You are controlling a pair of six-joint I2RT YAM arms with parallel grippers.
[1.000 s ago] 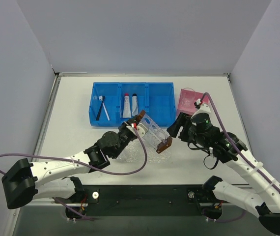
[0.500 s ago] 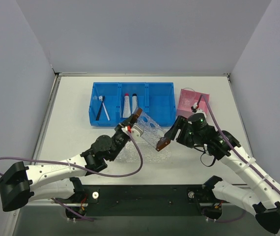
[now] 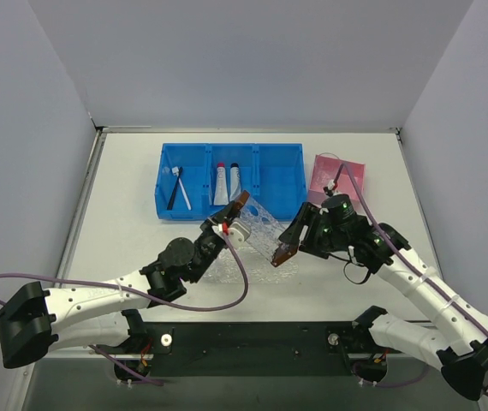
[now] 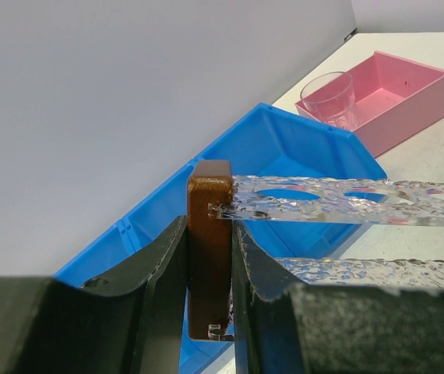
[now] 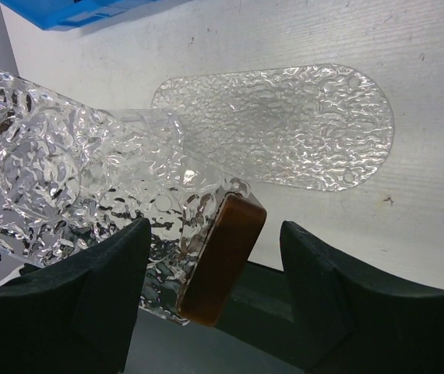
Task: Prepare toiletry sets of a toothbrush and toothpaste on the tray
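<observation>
In the lower half of the overhead view, the left gripper [image 3: 234, 212] is clamped on a brown end block [image 4: 209, 234] of a clear rack [image 3: 261, 224] with round holes. The rack is held tilted above the table [image 3: 124, 214]. The left wrist view shows both fingers pressed against the block's sides, and the block's lower end is partly hidden between them.

The right gripper [image 3: 285, 250] straddles the second brown block [image 5: 223, 265] at the rack's opposite end. Its jaws are apart, with a clear gap at the right-hand finger [image 5: 339, 288]. On the other side the textured plastic overlaps the finger, so contact there cannot be told.

The tray [image 5: 300, 125] lies flat on the table beneath the rack, at upper centre of the right wrist view. Overhead, the rack covers part of it.

Farther back, at upper centre, stands the blue bin [image 3: 278, 181].
- **Left compartment:** the black toothbrush [image 3: 174, 193] and the white toothbrush [image 3: 183, 193] lie with their heads close together at the far end and their handles spread.
- **Middle compartment:** the pink-capped toothpaste [image 3: 221, 184] and the black-capped toothpaste [image 3: 235, 181] lie side by side, caps at the far end. Their print is too small to read.

At upper right sits the pink box [image 3: 336, 175], partly crossed by the right arm's cable. The left wrist view shows a clear cup [image 4: 327, 92] standing in it.
</observation>
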